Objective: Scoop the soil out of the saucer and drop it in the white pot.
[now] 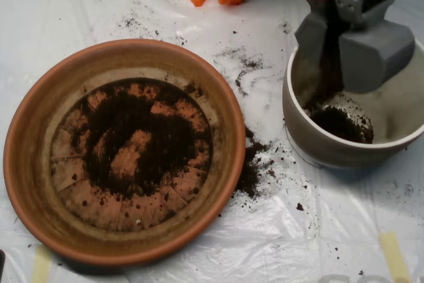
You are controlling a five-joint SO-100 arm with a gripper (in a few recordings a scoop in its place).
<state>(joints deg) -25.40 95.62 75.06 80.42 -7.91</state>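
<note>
Grey scoop (344,57) spread over white pot (351,147) to dump soil (142,140) | your saucer (40,164) holds more

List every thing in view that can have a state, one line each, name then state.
tool: above the white pot, halves parted, soil falling from it
white pot: upright, a small heap of soil inside
saucer: flat on the table, part emptied, bare patch amid the soil
soil: most in the saucer, some spilled on the table between saucer and pot

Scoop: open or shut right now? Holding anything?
Scoop: open above the white pot, halves parted, soil lying in the pot beneath it.
</note>
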